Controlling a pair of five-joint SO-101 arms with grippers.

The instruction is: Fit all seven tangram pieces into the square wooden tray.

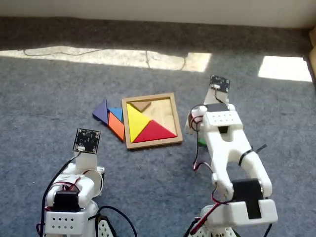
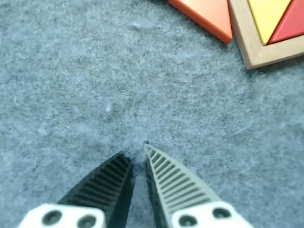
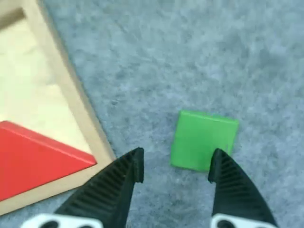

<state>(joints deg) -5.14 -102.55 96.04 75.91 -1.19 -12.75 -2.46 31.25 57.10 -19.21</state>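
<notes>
1. Left gripper (image 2: 137, 152): fingers nearly together, empty, above carpet.
2. Purple triangle (image 1: 101, 112), blue piece (image 1: 116, 113) and orange piece (image 1: 116, 126) lie beside the tray.
3. Wooden tray (image 1: 153, 143) holds yellow triangle (image 1: 136, 118), red triangle (image 1: 155, 131) and brown piece (image 1: 141, 104).
4. Right gripper (image 3: 178, 154): spread wide, empty, over green square (image 3: 204, 140).

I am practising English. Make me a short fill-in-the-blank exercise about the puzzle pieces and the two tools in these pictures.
1. The square piece on the carpet, outside the wooden tray, is ____.
2. The right tool near it is ____.
3. In the tray, the big triangle next to the red triangle is ____.
4. The left tool is ____.
Answers: green; open; yellow; shut
</notes>
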